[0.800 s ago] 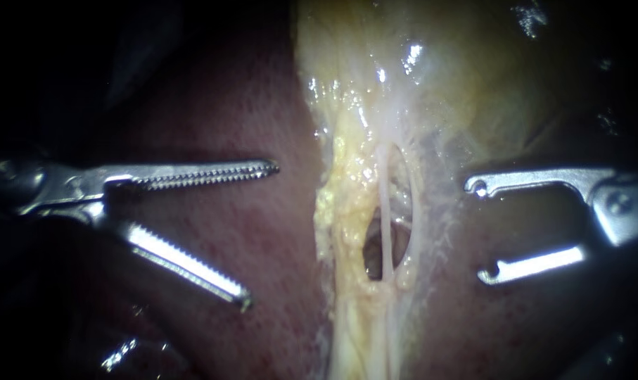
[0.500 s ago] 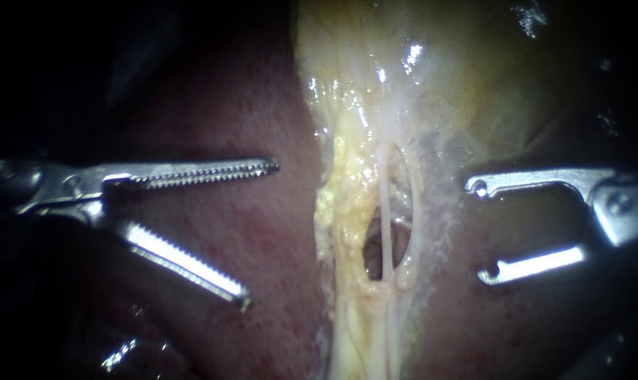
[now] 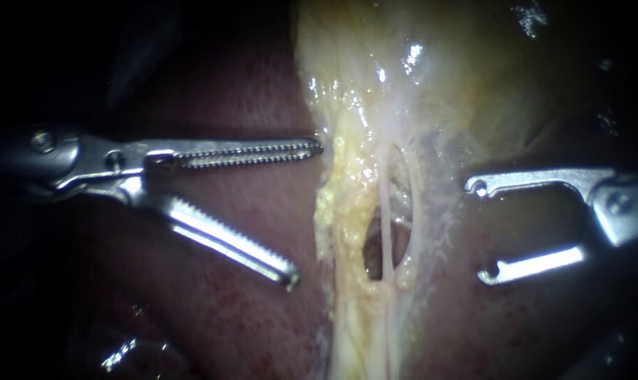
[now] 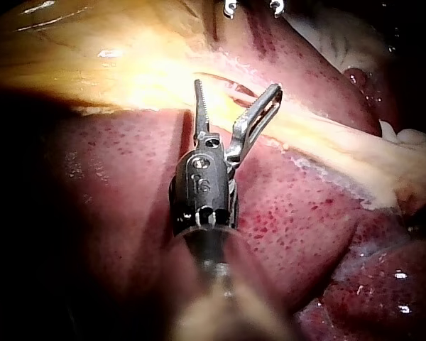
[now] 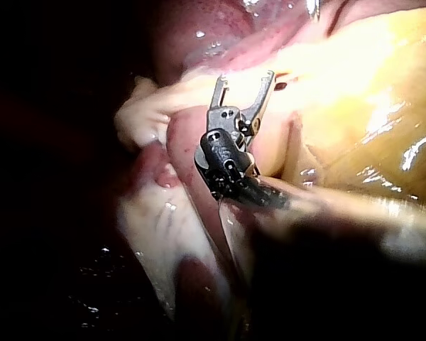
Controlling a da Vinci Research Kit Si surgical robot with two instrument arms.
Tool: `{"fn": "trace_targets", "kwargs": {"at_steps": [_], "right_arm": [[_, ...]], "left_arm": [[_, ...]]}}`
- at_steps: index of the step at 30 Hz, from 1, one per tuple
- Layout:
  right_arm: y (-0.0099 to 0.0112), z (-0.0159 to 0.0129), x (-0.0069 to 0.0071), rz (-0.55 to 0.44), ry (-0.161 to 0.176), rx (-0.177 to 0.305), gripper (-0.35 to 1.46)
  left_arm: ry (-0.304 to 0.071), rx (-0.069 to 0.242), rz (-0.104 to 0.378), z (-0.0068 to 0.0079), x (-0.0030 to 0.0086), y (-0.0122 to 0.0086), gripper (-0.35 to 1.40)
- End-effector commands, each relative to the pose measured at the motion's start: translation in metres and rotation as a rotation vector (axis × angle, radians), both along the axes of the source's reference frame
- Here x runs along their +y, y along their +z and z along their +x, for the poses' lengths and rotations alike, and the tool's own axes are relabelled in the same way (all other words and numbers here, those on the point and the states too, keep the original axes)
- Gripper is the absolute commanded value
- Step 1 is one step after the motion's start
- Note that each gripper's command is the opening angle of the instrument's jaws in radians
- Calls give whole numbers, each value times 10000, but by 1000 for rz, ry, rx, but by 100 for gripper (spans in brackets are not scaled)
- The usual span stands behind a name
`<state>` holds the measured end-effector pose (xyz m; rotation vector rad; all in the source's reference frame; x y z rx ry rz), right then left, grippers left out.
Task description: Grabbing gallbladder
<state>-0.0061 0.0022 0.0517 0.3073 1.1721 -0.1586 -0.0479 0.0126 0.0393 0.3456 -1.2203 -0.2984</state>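
The left instrument (image 3: 304,214) has its toothed jaws spread wide over the liver (image 3: 255,204). Its upper tip is right at the pale yellow edge of the gallbladder (image 3: 431,70), maybe just touching it, hard to tell. The right instrument (image 3: 480,231) sits on the gallbladder's other side, jaws also apart, gripping nothing.

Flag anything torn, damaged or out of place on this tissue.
One thing: an oval hole gapes in the pale fatty tissue lying on the liver, with a thin tube strung bare across it. Nothing looks spilled or askew.
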Motion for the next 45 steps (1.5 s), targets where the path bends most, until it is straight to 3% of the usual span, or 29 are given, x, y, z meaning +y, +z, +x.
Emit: {"fn": "trace_targets", "kwargs": {"at_steps": [1, 10, 23, 28, 40, 45], "right_arm": [[1, 0, 0, 0, 0, 0, 56], [1, 0, 0, 0, 0, 0, 56], [1, 0, 0, 0, 0, 0, 55], [1, 0, 0, 0, 0, 0, 55], [1, 0, 0, 0, 0, 0, 55], [1, 0, 0, 0, 0, 0, 55]], "left_arm": [[-1, 7, 8, -2, 0, 4, 69], [14, 33, 8, -9, 9, 38, 64], [31, 78, -2, -9, 4, 64, 53], [32, 94, 2, -8, 3, 64, 34], [35, 117, -2, 3, 2, 66, -31], [37, 119, -2, 5, 2, 68, -35]]}}
